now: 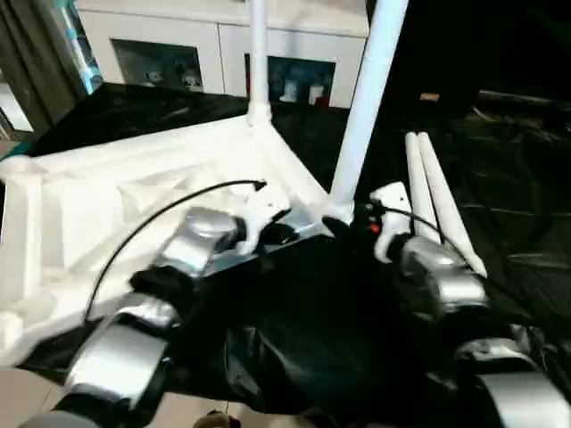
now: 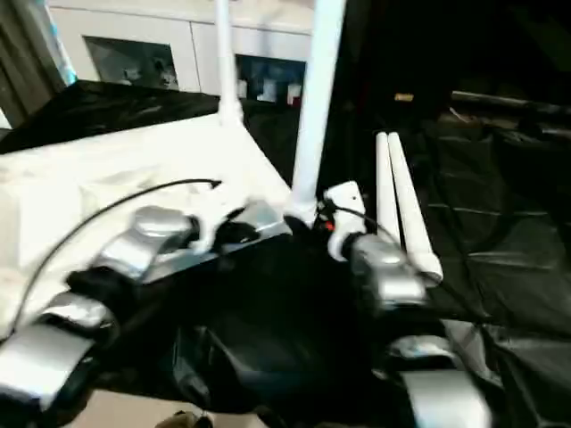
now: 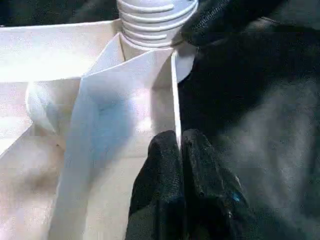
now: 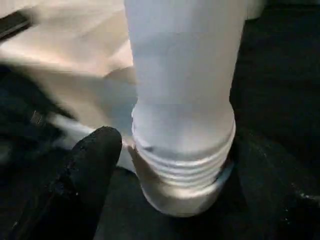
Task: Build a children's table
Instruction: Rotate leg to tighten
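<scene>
The white tabletop [image 1: 107, 205] lies upside down on black cloth, ribs facing up. One white leg [image 1: 258, 53] stands upright in its far corner socket. A second leg [image 1: 368, 98] stands in the near right corner socket, its threaded base [image 4: 182, 170] seated there. Two more legs [image 1: 437, 196] lie side by side on the cloth to the right. My left gripper [image 3: 179, 150] is shut on the thin rim wall [image 3: 175, 95] next to that near corner. My right gripper [image 4: 185, 185] is open, its black fingers [image 4: 92, 170] on either side of the standing leg's base.
A white cabinet [image 1: 178, 53] with glass doors stands behind the work. Crumpled black cloth [image 1: 312, 339] covers the surface in front and to the right. A black cable [image 1: 169, 209] arcs over my left forearm.
</scene>
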